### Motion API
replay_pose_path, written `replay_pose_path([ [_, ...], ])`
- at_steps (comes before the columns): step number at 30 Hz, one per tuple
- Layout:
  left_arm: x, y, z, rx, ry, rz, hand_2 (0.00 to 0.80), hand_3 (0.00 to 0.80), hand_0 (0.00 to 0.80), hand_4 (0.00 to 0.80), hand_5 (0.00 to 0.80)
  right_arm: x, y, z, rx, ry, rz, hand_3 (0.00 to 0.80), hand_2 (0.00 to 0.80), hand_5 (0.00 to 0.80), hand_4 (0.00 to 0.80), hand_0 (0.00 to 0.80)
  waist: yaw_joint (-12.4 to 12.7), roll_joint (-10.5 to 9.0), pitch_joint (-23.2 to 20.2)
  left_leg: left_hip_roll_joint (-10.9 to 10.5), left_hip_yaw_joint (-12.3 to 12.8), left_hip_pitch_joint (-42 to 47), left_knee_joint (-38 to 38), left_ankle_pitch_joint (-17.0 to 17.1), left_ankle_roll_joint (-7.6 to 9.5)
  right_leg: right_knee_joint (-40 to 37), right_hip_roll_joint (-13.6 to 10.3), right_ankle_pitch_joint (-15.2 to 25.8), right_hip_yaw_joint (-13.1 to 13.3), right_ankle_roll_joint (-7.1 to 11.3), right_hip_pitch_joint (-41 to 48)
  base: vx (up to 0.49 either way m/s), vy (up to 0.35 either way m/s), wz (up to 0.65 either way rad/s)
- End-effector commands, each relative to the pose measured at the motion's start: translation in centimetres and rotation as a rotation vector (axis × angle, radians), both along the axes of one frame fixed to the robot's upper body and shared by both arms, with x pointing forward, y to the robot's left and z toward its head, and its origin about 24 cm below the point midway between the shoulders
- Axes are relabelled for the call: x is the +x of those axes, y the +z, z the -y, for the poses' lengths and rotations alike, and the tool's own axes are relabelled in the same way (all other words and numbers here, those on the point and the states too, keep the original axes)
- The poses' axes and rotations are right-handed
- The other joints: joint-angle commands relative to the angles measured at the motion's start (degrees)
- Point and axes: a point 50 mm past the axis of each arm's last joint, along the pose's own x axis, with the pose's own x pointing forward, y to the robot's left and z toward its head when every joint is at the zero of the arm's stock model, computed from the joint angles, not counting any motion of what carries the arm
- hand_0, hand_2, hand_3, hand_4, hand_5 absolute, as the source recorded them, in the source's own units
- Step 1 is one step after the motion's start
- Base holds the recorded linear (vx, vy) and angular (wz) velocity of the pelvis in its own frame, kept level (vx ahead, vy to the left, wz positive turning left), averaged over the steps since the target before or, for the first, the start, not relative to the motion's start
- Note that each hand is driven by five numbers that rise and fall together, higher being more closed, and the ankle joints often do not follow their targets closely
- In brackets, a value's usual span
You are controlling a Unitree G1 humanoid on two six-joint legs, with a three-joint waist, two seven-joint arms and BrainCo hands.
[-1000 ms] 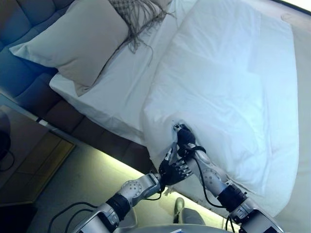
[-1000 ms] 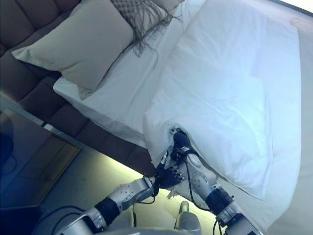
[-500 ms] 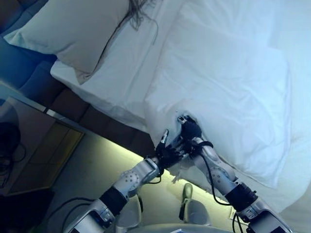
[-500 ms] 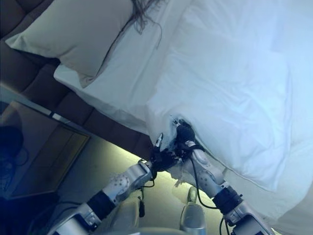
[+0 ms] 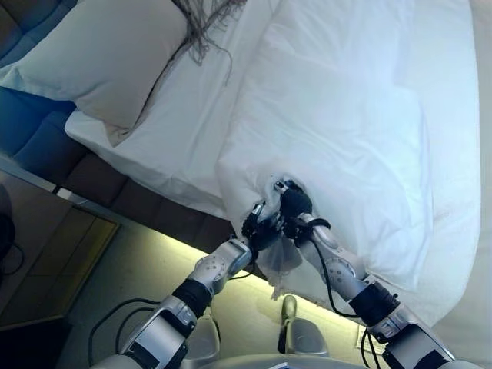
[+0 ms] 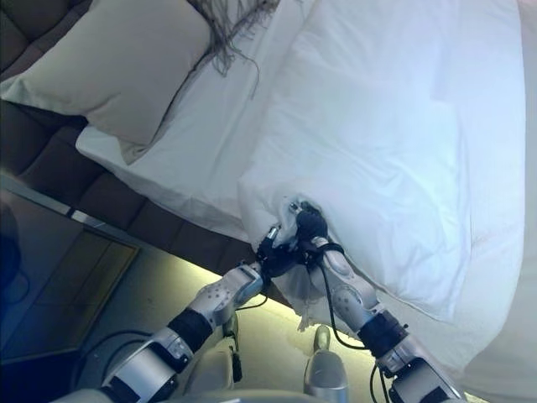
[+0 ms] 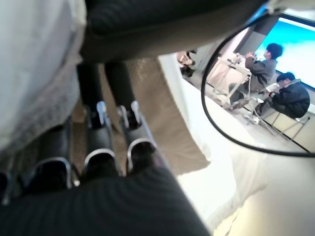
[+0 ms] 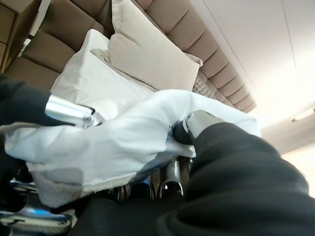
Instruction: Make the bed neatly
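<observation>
The white duvet (image 5: 346, 115) lies bunched over the right part of the bed, and its near corner hangs over the bed's edge. My right hand (image 5: 292, 204) is shut on that corner; in the right wrist view (image 8: 231, 162) its fingers curl round the white cloth (image 8: 113, 137). My left hand (image 5: 257, 223) is right beside it at the same corner. In the left wrist view (image 7: 98, 162) its fingers are curled against the cloth (image 7: 34, 73). A beige pillow (image 5: 108, 54) leans at the head of the bed on the white sheet (image 5: 184, 131).
A fringed throw (image 5: 204, 23) lies by the pillow. The padded headboard (image 5: 31, 146) runs along the left, with a bedside table (image 5: 38, 246) below it. Two people (image 7: 275, 83) sit at a desk far off in the left wrist view.
My left hand has partly closed its fingers at the duvet corner beside my right hand. The camera has shifted a little.
</observation>
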Motion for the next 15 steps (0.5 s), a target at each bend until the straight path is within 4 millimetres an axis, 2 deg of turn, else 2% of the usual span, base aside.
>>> replay_pose_path([
  [1, 1.4, 1.3, 1.9, -0.046, -0.004, -0.012, 0.0, 0.0, 0.0, 0.0, 0.0, -0.9, 5.8, -4.7, 0.175, 0.201, 0.21, 0.8, 0.8, 0.8, 0.8, 0.8, -0.18, 0.63, -5.6, 4.73, 0.63, 0.38, 0.38, 0.37, -0.96, -1.25, -3.5, 9.05, 1.13, 2.9, -5.74, 0.008, 0.039, -0.04],
  [8, 1.6, 1.0, 1.6, -0.011, 0.022, -0.033, 0.0, 0.0, 0.0, 0.0, 0.0, -1.2, 5.8, -4.9, 0.171, 0.222, 0.218, 0.8, 0.8, 0.8, 0.8, 0.8, -0.43, 1.08, -5.79, 4.72, 1.34, 0.67, -0.36, 0.7, -1.01, -1.59, -3.58, 9.1, 0.72, 3.05, -5.62, 0.001, 0.014, -0.01],
  [15, 2.4, 0.0, -0.1, 0.161, 0.082, -0.073, 0.0, 0.0, 0.0, 0.0, 0.0, -1.2, 5.9, -5.0, 0.174, 0.227, 0.219, 0.8, 0.8, 0.8, 0.8, 0.8, -0.54, 1.27, -6.17, 4.69, 1.71, 1.05, -0.36, 0.76, -1.07, -1.63, -3.52, 8.8, 0.49, 2.99, -5.25, 0.002, 0.015, -0.04],
])
